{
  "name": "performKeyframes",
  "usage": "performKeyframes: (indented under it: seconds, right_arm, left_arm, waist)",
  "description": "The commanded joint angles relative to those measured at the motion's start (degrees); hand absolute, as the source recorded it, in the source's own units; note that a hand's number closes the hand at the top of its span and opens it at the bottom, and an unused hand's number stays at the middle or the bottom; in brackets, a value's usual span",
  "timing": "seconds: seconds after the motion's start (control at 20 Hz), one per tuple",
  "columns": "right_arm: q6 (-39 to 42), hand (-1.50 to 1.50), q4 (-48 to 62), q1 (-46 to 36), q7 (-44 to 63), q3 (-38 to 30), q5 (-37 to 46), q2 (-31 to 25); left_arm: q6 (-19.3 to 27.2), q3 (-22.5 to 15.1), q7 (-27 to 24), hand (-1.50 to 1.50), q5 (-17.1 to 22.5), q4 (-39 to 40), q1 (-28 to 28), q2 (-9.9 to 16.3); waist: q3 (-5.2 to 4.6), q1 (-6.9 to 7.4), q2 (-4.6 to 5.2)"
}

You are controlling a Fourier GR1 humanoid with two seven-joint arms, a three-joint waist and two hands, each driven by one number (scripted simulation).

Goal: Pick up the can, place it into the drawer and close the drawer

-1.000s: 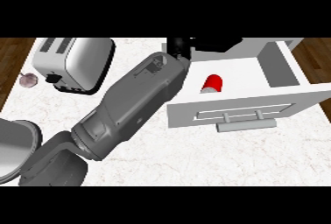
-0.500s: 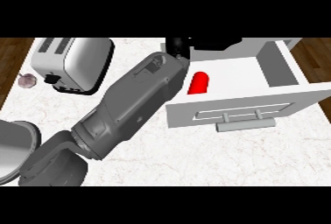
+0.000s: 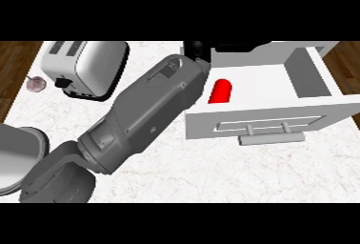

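Red can (image 3: 221, 91) lies inside the open drawer (image 3: 309, 78), at its left end, approx 1–2 o'clock from view centre. Looks like it's resting on the drawer floor, long axis running front-to-back, nothing wrapped round it. Can't confirm if it's fully settled; its left edge sits right against the forearm's outline.

So: pick-up done, placing done or v. nearly done, judging by where the can lies. Left to do: get the arm out of the drawer and push the drawer shut. Drawer is pulled well out, white front panel w/ grey handle (image 3: 272, 138) at approx 3–4 o'clock from centre, facing the lower edge of view.

One robot hand (image 3: 199, 48) shows only as a black shape at 12 o'clock, past the end of the big grey forearm (image 3: 147, 112), at the drawer's back-left corner. Fingers hidden by wrist and drawer wall, so can't tell if spread or curled. It doesn't appear to be on the can. Which arm this is: forearm enters from lower left, so I read it as the left, but that's a judgement. Other robot hand isn't in view.

Next move prob. needs the arm lifted clear w/o knocking the can, then a push on the front panel or handle.

Elsewhere on the worktop (image 3: 232, 176): toaster (image 3: 84, 66) at 10 o'clock, small pinkish item (image 3: 36, 84) just left of it, grey rounded object (image 3: 17, 157) at 8 o'clock.
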Motion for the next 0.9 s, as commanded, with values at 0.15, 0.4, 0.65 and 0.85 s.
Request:
performKeyframes:
  seconds: [0.15,0.4,0.65,0.85]
  right_arm:
    - [-0.11,-1.5,-5.0,-5.01,-2.73,9.42,19.23,1.47]
    - [-3.43,-1.5,0.46,-12.46,-1.63,18.4,35.49,0.18]
    - [-9.3,-1.5,9.0,-17.05,-6.12,26.93,50.94,1.23]
    - [-15.11,-1.5,17.62,-23.77,-6.55,32.09,59.98,1.68]
  left_arm:
    - [-0.08,0.59,-1.61,-1.5,1.35,1.19,-2.86,-0.01]
    - [-1.45,0.45,-1.24,-1.5,2.52,-0.48,-0.41,-0.01]
    - [0.29,1.16,0.74,-1.5,1.63,-0.69,-1.76,-0.01]
    - [1.0,0.32,3.96,-1.5,0.39,-2.82,-1.54,1.14]
  waist:
    - [-0.01,1.43,0.2]
    - [-0.09,3.51,0.04]
    - [-0.07,4.51,-0.49]
    - [-0.1,5.91,-0.83]
